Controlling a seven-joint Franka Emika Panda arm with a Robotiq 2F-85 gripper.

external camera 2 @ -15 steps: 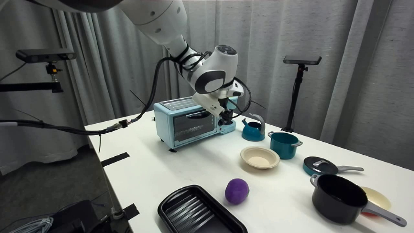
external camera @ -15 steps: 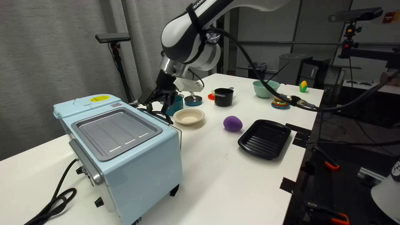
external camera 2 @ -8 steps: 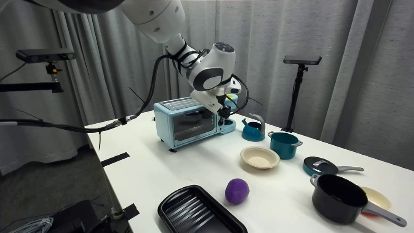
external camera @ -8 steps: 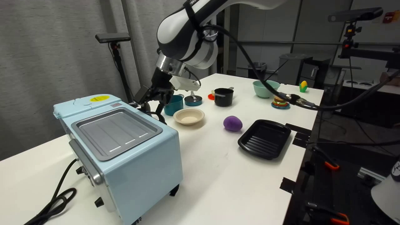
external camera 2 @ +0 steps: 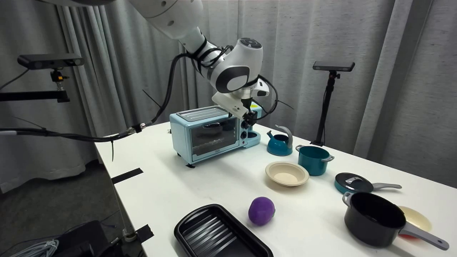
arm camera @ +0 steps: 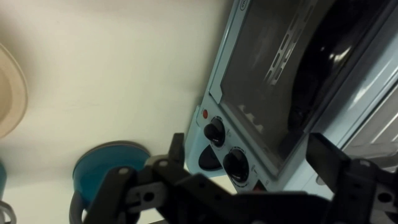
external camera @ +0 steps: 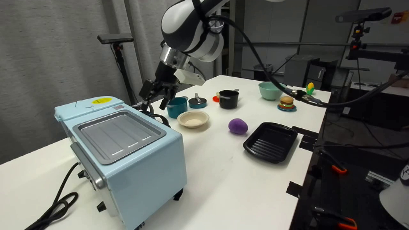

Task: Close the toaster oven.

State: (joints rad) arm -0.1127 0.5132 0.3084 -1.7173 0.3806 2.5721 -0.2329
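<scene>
The toaster oven is a pale-blue box with a silvery ribbed top. It also shows in an exterior view from its front. Its glass door stands upright and looks flush with the front. In the wrist view the door carries a dark handle beside its upper edge, and black knobs sit on the panel. My gripper is open with nothing between its fingers. In an exterior view the gripper hangs in front of the oven's knob end, apart from the door.
A teal kettle, a teal pot and a beige bowl stand near the oven's knob end. A purple toy and a black tray lie farther in front. A black cord trails behind the oven.
One second ago the door's edge stuck out slightly from the oven's front; by half a second ago it was flush. My gripper has since risen away from the door.
</scene>
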